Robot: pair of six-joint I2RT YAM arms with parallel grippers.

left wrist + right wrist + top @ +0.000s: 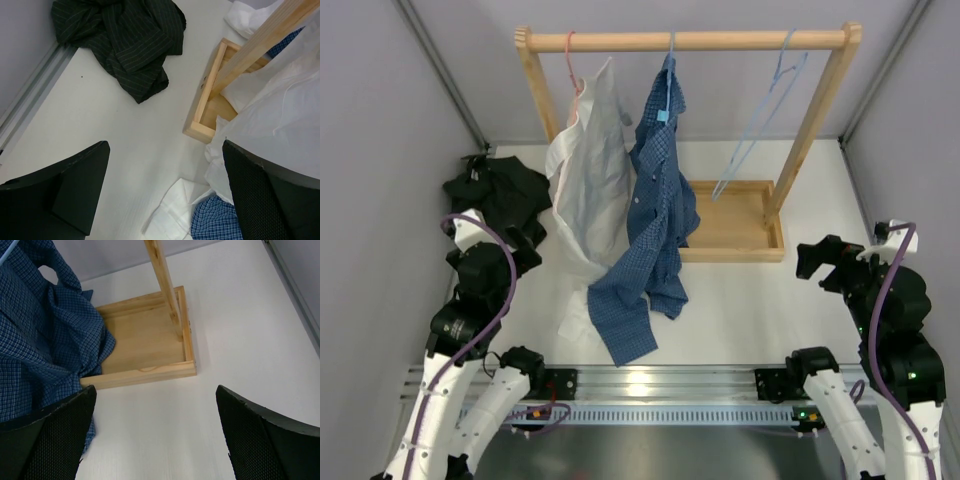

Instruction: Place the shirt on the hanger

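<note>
- Black and finely striped, the shirt (498, 190) lies crumpled in a heap on the surface (750, 310) at the left of the overhead view. In my left wrist view it sits at the upper left, well apart from my fingers.
- My left hand (165, 146) is spread wide and holds nothing. It hangs over bare surface just short of the heap.
- My right hand (156, 389) is spread wide too and is empty. It hovers near the wooden rack's base tray (145, 372) at the right.
- The light-blue wire hanger (750, 135) hangs bare from the right end of the rack's top rail (720, 40). It is on the far side of the white shirt (585, 170) and the blue checked shirt (660, 200).
- I judge the shirt soft, light and limp. It will sag and drag wherever I lift it, and the folds hide the collar from me here.
- My best hold is a pinch on a raised ridge of the heap, then a regrip at the collar or a shoulder seam once it hangs free.
- The hanger looks thin and springy. It is likely to swing on the rail, so my right hand should take it by the neck below the hook.
</note>
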